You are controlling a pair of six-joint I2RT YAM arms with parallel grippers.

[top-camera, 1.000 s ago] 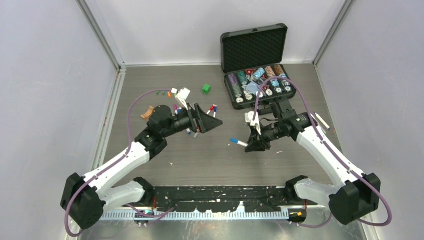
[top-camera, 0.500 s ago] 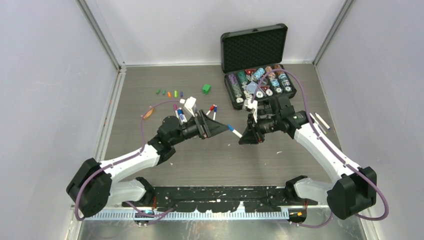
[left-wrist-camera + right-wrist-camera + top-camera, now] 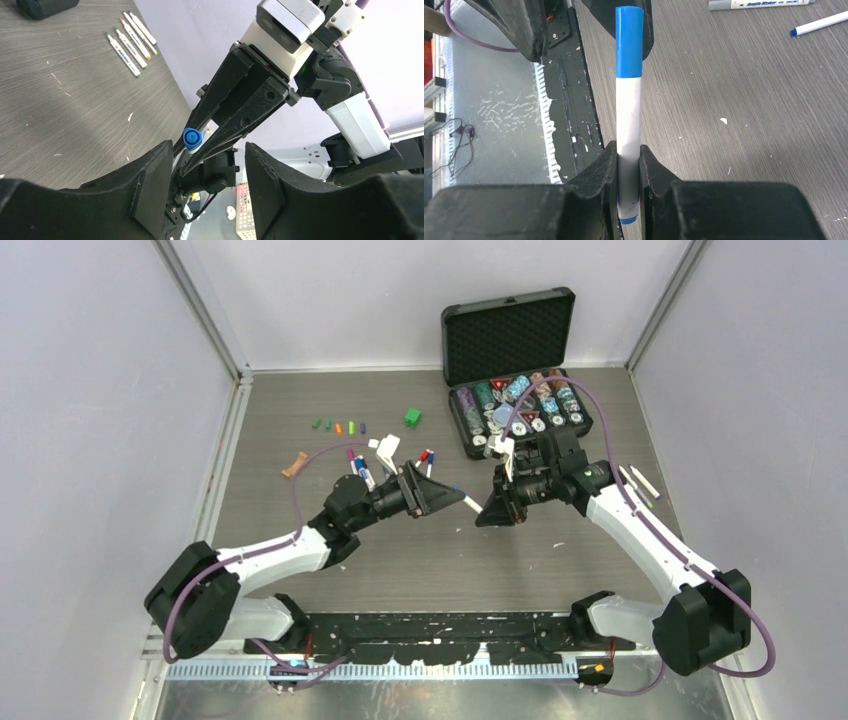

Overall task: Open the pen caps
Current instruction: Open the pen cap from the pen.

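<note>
Above mid-table, our left gripper [image 3: 207, 165] has reached the blue cap [image 3: 191, 137].
Its jaws, narrowed to half-open, grip nothing yet; our right gripper [image 3: 628, 160] clamps the pen [image 3: 629, 115], ready for uncapping.

Blue-capped pen being held with its cap on; other pens and loose caps lying about.
The blue-capped pen [image 3: 629, 115], white barrel, is sticking straight out of the right gripper [image 3: 628, 152], which is clamping its tail end. Its blue cap [image 3: 629, 42] is sitting fully on and poking between the fingers of the left gripper [image 3: 209, 145], not touching them. Five loose caps [image 3: 339, 427], green, orange and purple, are lying in a short row at far left. Four pens [image 3: 131, 42] are lying side by side, and a blue-tipped pen [image 3: 819, 23] is lying alone.
</note>
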